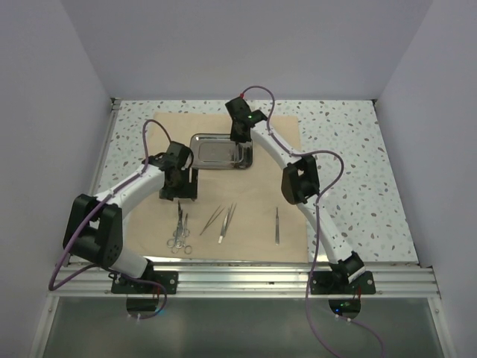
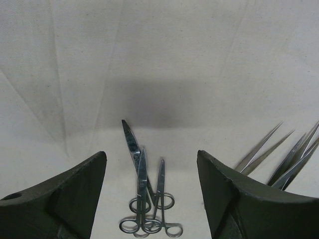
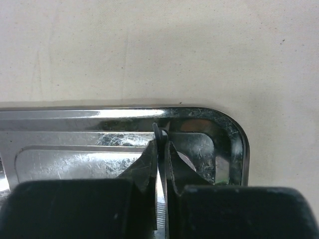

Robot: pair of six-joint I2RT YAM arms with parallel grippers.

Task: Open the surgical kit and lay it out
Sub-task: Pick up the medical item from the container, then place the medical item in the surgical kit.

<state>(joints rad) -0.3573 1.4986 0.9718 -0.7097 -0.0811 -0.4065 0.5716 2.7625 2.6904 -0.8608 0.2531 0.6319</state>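
Surgical kit laid open on a speckled table (image 1: pixel 350 171): the beige cloth wrap (image 1: pixel 253 201) lies spread flat, with the steel tray (image 1: pixel 223 167) on its far half and the instruments in a loose row on its near half, all but a slim one in the tray, at the right gripper. The right gripper (image 1: pixel 240 136) sits at the tray's far right edge; in the wrist view its jaws are drawn together to a sliver, tips (image 3: pixel 160 137) over the tray's scratched floor beside a rounded corner of the rim (image 3: pixel 75 113), and whether they pinch the metal cannot be told. The left gripper (image 1: pixel 179 195) hangs above the cloth with its jaws spread wide and nothing in them, its dark fingers (image 2: pixel 75 194) framing the scissors (image 2: pixel 144 199) on the cloth below. Those are 3 ring-handled pieces, overlapping in 1 cluster at the left of the row (image 1: pixel 179 227). To their right lie 3 tweezers (image 1: pixel 212 220) (image 1: pixel 227 222), two of them overlapping, and well apart from them, 1 slim straight tool (image 1: pixel 276 225), alone at the right end.
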